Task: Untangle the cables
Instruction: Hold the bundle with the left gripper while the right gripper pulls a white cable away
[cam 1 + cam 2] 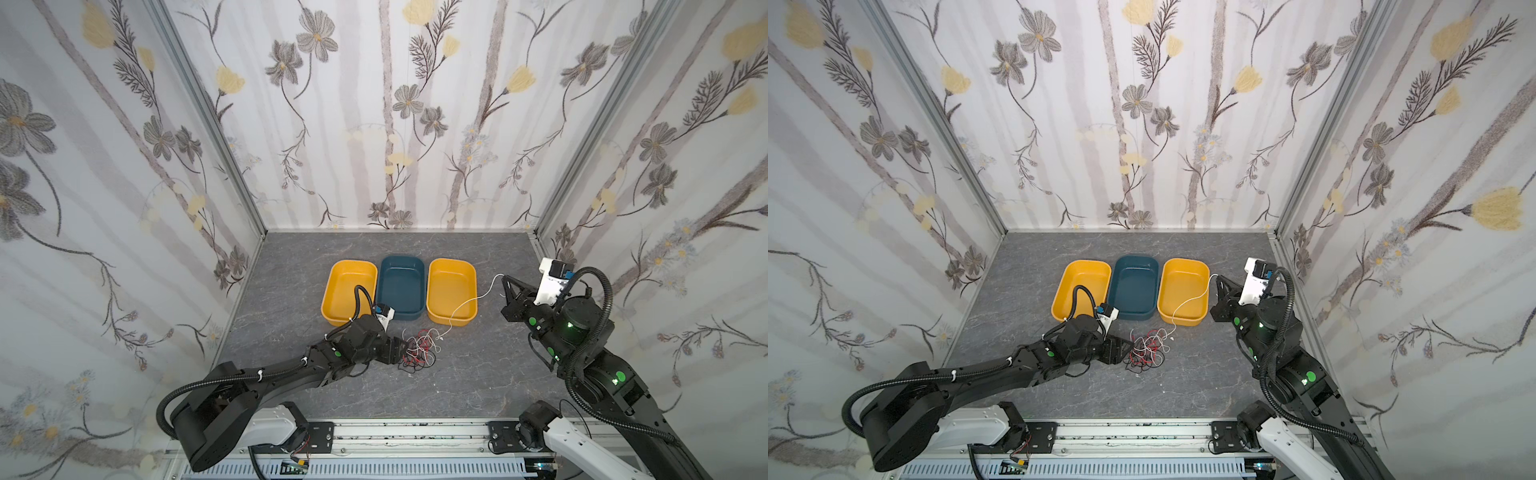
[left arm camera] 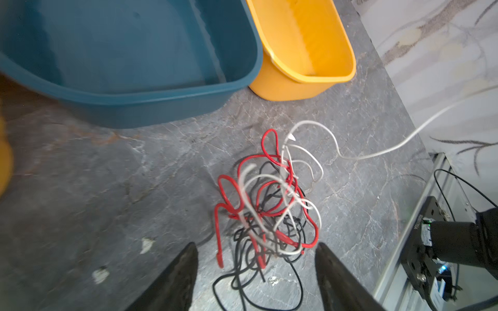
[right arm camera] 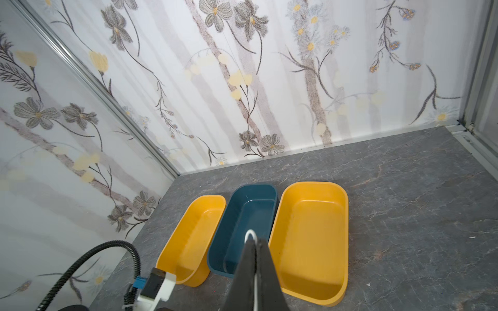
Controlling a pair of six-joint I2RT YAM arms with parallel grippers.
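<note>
2 top views overhead, 2 wrist views near, blue bin [image 2: 148, 110] shared

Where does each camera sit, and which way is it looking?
Top views: side by side, high at the front, looking down on the table, bins and cables; both arms show.
Left wrist: on the left arm, looking down at the cables; the open left gripper shows.
Right wrist: on the right arm, facing the bins and back wall; the right gripper shows, shut on the white cable.
Shared: both wrist views see the blue bin and the white cable.
</note>
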